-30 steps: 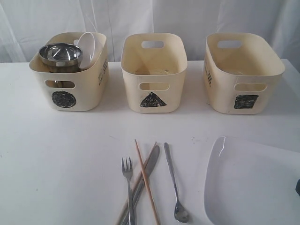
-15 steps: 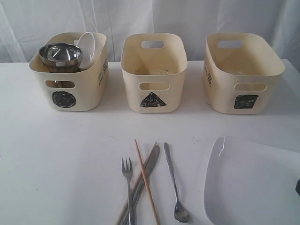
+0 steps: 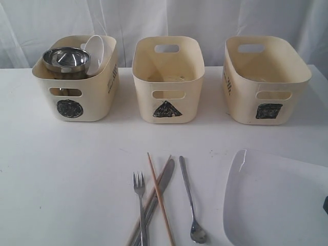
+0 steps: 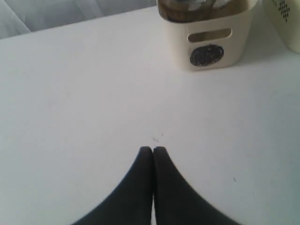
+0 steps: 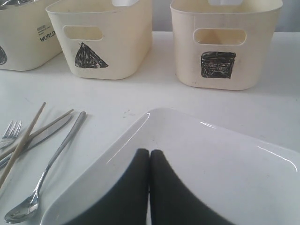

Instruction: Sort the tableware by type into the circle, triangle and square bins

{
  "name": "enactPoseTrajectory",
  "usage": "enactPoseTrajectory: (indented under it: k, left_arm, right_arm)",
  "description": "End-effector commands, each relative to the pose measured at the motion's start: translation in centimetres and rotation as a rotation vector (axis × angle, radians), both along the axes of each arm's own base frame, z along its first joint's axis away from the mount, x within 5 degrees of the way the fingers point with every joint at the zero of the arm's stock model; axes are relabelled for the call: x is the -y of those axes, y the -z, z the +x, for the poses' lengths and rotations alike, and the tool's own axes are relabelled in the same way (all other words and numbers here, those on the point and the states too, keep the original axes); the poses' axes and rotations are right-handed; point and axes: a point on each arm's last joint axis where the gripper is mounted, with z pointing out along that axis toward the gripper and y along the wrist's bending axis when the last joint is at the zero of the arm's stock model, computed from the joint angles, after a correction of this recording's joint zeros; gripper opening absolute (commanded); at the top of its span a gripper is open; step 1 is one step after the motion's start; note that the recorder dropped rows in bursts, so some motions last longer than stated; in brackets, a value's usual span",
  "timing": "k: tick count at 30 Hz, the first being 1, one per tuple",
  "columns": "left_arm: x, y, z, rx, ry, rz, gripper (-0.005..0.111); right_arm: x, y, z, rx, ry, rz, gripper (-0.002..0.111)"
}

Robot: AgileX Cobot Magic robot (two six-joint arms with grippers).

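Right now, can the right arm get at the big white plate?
Probably yes. The right gripper hangs shut over the plate, nothing lies on the plate, and the spoon lies clear beside it. The gripper would have to open first.

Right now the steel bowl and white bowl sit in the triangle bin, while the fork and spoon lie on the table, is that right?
Not quite. The steel bowl and white bowl sit in the circle bin, not the triangle bin; the exterior view shows it. The fork and spoon do lie on the table.
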Motion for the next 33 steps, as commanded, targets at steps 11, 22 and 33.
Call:
enactPoseTrajectory:
  k: [11, 22, 33]
  left_arm:
    - [-0.2, 4.3, 0.1, -0.104, -0.034, -0.006, 0.000]
    - [-0.4, 10.4, -1.5, -0.043, -0.095, -0.044, 0.000]
    - [-0.2, 15.6, -2.8, 0.120, -0.134, -0.128, 0.000]
  right_arm:
    - [0.0, -0.1, 0.0, 0.018, -0.004, 0.003, 0.000]
    - [0.0, -0.1, 0.0, 0.018, -0.004, 0.003, 0.000]
    - [0.0, -0.1, 0.0, 0.018, -0.004, 0.003, 0.000]
